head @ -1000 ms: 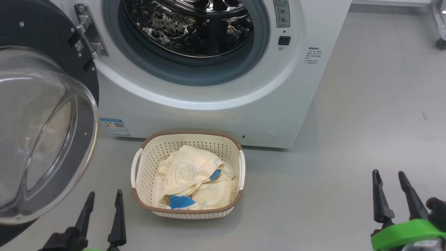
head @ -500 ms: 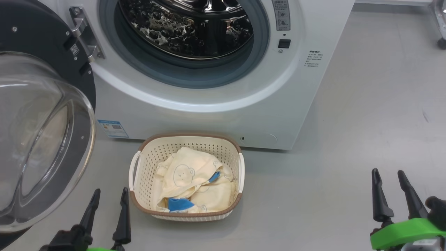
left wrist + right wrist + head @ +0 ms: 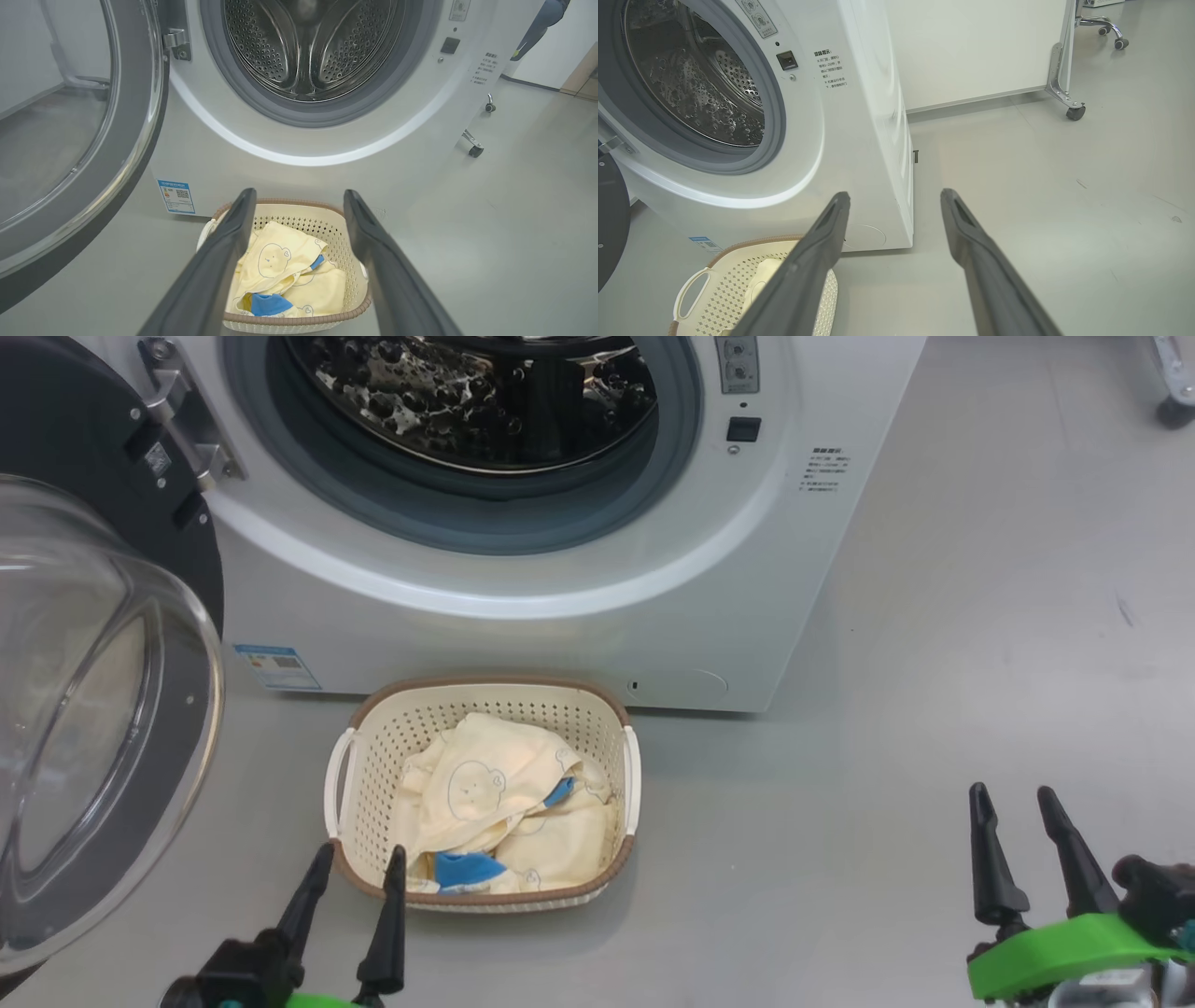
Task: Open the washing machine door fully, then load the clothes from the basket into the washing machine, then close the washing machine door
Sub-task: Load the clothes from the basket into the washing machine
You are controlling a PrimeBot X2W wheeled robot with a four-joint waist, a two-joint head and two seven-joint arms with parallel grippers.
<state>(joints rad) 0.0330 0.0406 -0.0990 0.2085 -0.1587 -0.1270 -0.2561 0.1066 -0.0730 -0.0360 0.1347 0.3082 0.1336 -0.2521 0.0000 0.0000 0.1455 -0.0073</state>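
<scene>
While poised at basket point(image 3: 495, 684) of clothes point(image 3: 485, 793), held left gripper point(image 3: 362, 851) fingers wide, empty; right gripper point(image 3: 1011, 793) fingers wide too; saw washing machine door point(image 3: 93, 709) open.

Washing machine point(image 3: 523, 644), front panel, markings:
1. Blue label sticker point(image 3: 176, 196), lower corner, beyond and left of the left jaws' tips. It carries white print and a square scan code, too small to read.
2. Black printed notice point(image 3: 830, 69), right of the drum opening, above the right jaws. A heading and several short lines of Chinese characters, too fine to read.
3. Grey sticker point(image 3: 759, 18), above the notice. Round symbols, lettering illegible.

No word or number can be read.
</scene>
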